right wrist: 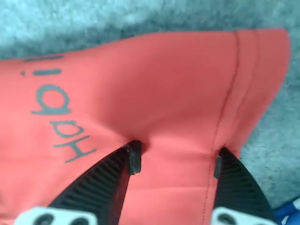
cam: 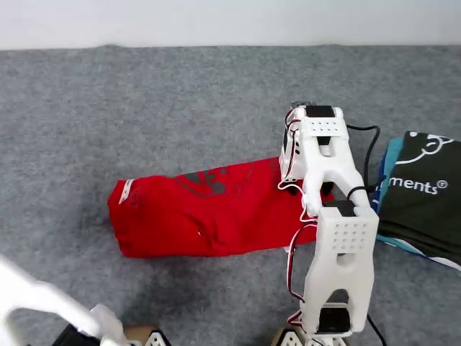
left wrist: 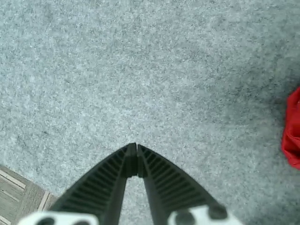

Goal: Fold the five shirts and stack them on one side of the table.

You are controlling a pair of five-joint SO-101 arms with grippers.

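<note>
A red shirt (cam: 202, 209) lies partly folded into a long strip across the middle of the grey table. My right arm (cam: 338, 231) stands over the strip's right end. In the right wrist view my right gripper (right wrist: 176, 159) is open, with both fingertips (right wrist: 135, 157) pressed down on the red shirt (right wrist: 154, 93) near its hem, and a span of fabric between them. My left gripper (left wrist: 136, 152) is shut on nothing and hovers over bare grey carpet, with an edge of the red shirt (left wrist: 293, 136) off to one side. The left arm (cam: 43, 303) sits at the near left corner.
A stack of folded shirts (cam: 421, 194), dark green on top with blue beneath, lies at the table's right edge close to my right arm. The grey carpet (cam: 180, 101) stretches to the white wall behind. A strip of wooden floor (left wrist: 18, 192) shows past the table's edge.
</note>
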